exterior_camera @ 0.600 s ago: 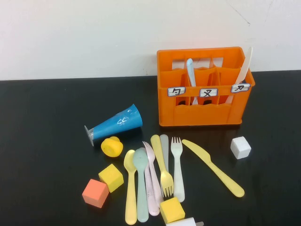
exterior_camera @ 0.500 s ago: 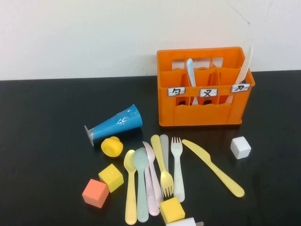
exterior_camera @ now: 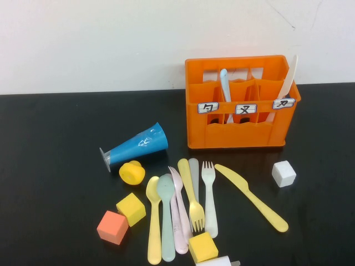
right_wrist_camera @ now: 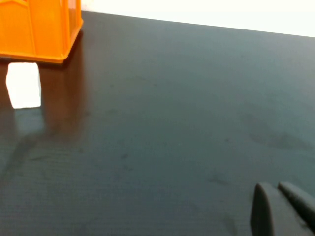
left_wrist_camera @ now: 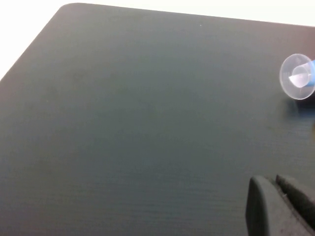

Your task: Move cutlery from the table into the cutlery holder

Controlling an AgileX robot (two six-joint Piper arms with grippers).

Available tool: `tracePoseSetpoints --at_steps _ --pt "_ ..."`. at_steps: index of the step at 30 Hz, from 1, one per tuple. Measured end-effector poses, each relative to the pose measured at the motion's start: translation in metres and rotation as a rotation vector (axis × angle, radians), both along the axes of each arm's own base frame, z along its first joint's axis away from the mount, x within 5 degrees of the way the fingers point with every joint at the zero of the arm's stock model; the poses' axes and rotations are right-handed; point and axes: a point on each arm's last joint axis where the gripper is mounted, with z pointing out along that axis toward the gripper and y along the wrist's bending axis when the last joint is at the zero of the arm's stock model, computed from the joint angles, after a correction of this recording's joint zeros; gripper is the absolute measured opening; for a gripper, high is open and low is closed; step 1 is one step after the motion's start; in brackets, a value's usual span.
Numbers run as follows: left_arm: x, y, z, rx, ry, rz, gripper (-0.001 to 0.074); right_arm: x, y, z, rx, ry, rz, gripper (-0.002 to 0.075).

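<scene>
Several pieces of cutlery lie side by side on the black table (exterior_camera: 50,166) in front of the orange cutlery holder (exterior_camera: 241,130): a yellow spoon (exterior_camera: 153,221), a pale green spoon (exterior_camera: 166,216), a pink fork (exterior_camera: 178,210), a yellow fork (exterior_camera: 191,199), a grey knife (exterior_camera: 193,169), a pale fork (exterior_camera: 209,194) and a yellow knife (exterior_camera: 252,197). A pale spoon (exterior_camera: 224,83) and a white knife (exterior_camera: 288,77) stand in the holder. Neither arm shows in the high view. My left gripper (left_wrist_camera: 275,184) is shut and empty over bare table. My right gripper (right_wrist_camera: 276,189) is shut and empty, away from the holder (right_wrist_camera: 39,29).
A blue cone (exterior_camera: 136,145) lies left of the cutlery; its base shows in the left wrist view (left_wrist_camera: 298,76). A yellow round piece (exterior_camera: 132,172), two yellow cubes (exterior_camera: 131,209) (exterior_camera: 203,247) and an orange cube (exterior_camera: 112,227) sit among the cutlery. A white cube (exterior_camera: 283,173) sits right of it, also in the right wrist view (right_wrist_camera: 23,84).
</scene>
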Motion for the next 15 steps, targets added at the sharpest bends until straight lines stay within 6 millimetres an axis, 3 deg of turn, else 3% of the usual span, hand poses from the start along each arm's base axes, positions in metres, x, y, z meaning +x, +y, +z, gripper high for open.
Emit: tracePoseSetpoints --at_steps 5,12,15 --pt "0.001 -0.005 0.002 -0.176 -0.028 -0.008 -0.0001 0.000 0.000 0.000 0.000 0.000 0.000 -0.0003" --pt "0.002 -0.014 0.015 -0.728 -0.120 -0.003 -0.0001 0.000 0.000 0.000 0.000 0.000 0.000 -0.0003" --pt "0.003 -0.014 0.018 -0.839 -0.145 0.008 -0.0001 0.000 0.000 0.000 0.000 0.000 0.000 -0.0003"
